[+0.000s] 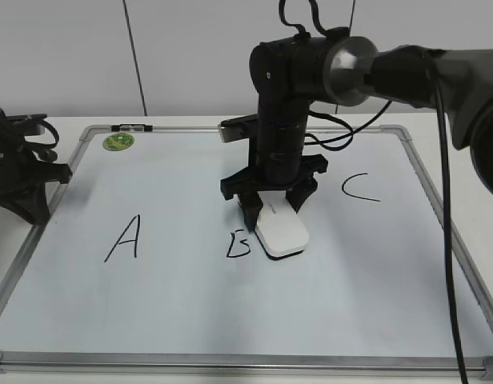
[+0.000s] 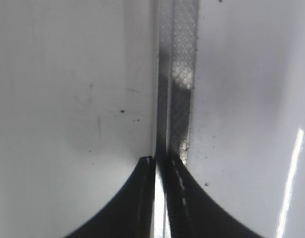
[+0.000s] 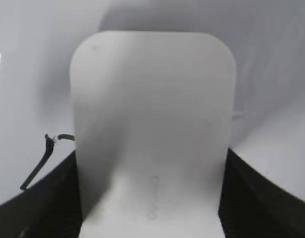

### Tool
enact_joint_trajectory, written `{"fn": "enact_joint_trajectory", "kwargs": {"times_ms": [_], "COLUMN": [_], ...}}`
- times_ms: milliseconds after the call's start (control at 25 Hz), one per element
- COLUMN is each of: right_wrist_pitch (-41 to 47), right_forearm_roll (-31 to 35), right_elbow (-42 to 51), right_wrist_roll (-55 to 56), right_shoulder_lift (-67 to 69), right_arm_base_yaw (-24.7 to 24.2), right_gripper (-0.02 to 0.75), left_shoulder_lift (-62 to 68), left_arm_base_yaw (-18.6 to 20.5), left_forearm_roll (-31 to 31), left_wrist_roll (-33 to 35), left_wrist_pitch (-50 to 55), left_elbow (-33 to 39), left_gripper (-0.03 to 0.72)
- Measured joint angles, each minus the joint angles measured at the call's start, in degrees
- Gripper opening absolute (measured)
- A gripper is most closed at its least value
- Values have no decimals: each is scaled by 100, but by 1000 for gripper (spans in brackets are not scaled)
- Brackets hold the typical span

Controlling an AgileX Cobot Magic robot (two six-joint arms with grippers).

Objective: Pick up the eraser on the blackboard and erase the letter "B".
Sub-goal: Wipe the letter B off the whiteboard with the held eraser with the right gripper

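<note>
The white eraser (image 1: 282, 234) lies flat on the blackboard (image 1: 190, 296), a white dry-erase board with a silver frame. My right gripper (image 1: 270, 210) is shut on the eraser's far end, a finger on each long side. The eraser's left edge touches the right side of the letter "B" (image 1: 238, 243), whose right strokes are partly hidden or gone. In the right wrist view the eraser (image 3: 152, 124) fills the middle, and a bit of black stroke (image 3: 38, 161) shows at its left. My left gripper (image 1: 26, 200) rests shut at the board's left frame (image 2: 177, 74).
A black letter A (image 1: 125, 238) is left of the B and a black C (image 1: 358, 187) is right of it. A round green sticker (image 1: 118, 142) sits at the board's far left corner. The right arm's cable (image 1: 448, 240) hangs over the board's right side.
</note>
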Motion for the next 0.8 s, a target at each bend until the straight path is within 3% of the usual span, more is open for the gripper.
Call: {"fn": "enact_joint_trajectory", "kwargs": {"times_ms": [800], "right_wrist_pitch": [17], "right_forearm_roll": [-200], "right_elbow": [0], "right_wrist_roll": [-350], "right_shoulder_lift": [10], "right_arm_base_yaw": [155], "right_gripper": [518], "left_shoulder_lift": [0], "left_arm_base_yaw": [0], "left_forearm_roll": [-12], "left_wrist_roll": [0], "left_wrist_pitch": [0], "left_elbow": [0], "left_gripper": [74]}}
